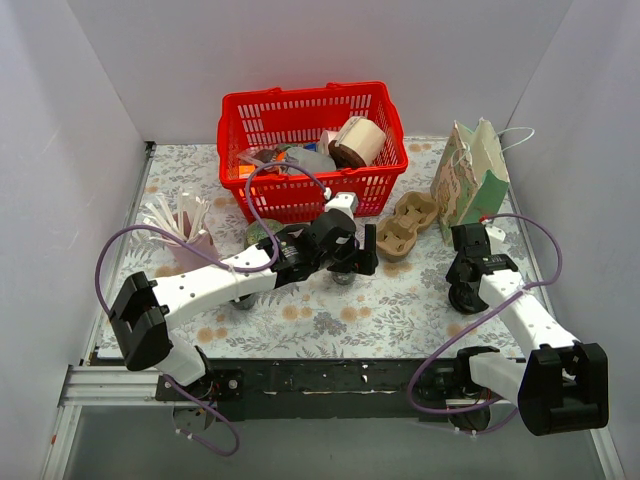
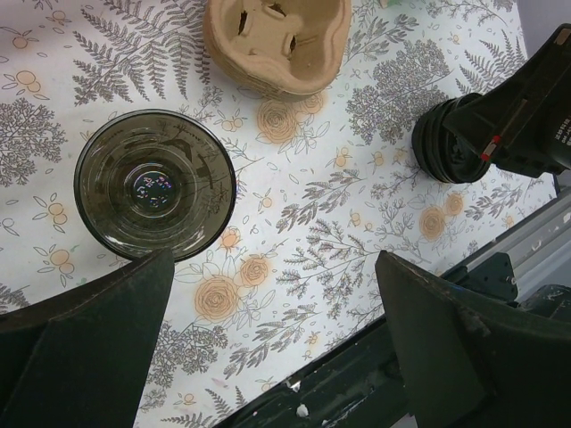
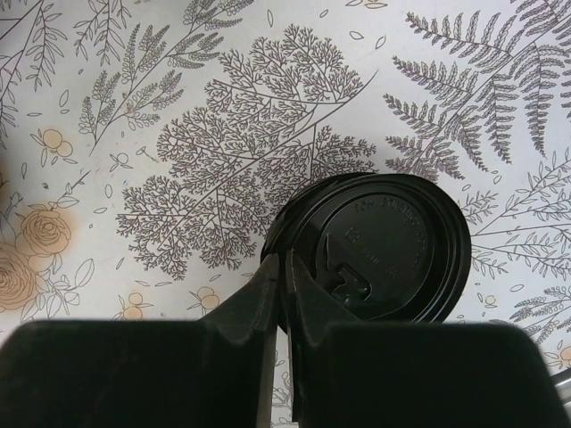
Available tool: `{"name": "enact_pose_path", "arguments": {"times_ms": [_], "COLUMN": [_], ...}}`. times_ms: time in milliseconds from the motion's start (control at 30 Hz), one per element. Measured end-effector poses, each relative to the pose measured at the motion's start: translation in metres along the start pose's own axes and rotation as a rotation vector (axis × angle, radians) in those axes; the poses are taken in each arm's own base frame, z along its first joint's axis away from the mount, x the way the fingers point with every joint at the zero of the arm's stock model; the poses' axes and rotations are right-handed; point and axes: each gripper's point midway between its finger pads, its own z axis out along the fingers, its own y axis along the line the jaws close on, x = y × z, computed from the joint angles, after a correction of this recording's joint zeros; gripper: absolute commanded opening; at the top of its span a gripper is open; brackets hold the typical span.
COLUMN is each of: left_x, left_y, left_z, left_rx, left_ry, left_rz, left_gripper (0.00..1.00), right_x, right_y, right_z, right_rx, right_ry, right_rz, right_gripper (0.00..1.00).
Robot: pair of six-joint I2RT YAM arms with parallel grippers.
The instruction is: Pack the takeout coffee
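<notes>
Glossy plastic lid, matt pulp tray (rough-looking)

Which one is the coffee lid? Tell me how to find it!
Find the paper bag at the back right. Come nearer from it to the right gripper: the lid lies flat on the flowery cloth, its rim between the fingers. It is round and black with a sip hole, unlike the brown cup tray and the glass.
</notes>
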Motion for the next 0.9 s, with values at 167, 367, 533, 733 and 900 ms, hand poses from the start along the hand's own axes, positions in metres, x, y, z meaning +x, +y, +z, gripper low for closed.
{"name": "enact_pose_path", "arguments": {"times_ms": [167,367,533,733,900], "left_x": [0.0,0.0,0.0,0.0,-0.004], "left_y": [0.001,0.0,0.0,-0.003,-0.001], "left_z": [0.0,0.0,0.0,-0.002,-0.015], "left_rx": [-0.003,-0.001,0.001,0.016,0.035], "left_ry": [-0.002,-0.001,0.001,0.004,-0.024], "left_rz": [-0.005,-0.009,-0.009,-0.005,-0.005], "left_gripper": [0.98,0.98,0.98,0.98,0.98], "right_x": [-0.003,-0.007,-0.009,-0.037,-0.065], "right_y": [0.001,-0.001,-0.004,0.011,0.054], "right_z": [-0.003,-0.013,-0.023,-0.058,-0.116], "right_rx": [-0.012,-0.029,-0.038,-0.163,-0.495], "right_ry": [-0.018,-0.044,-0.056,-0.129,-0.257], "right_rz": [0.008,0.019,0.015,-0.031,-0.118], "right_gripper": [0.01,0.01,0.01,0.01,0.01]}}
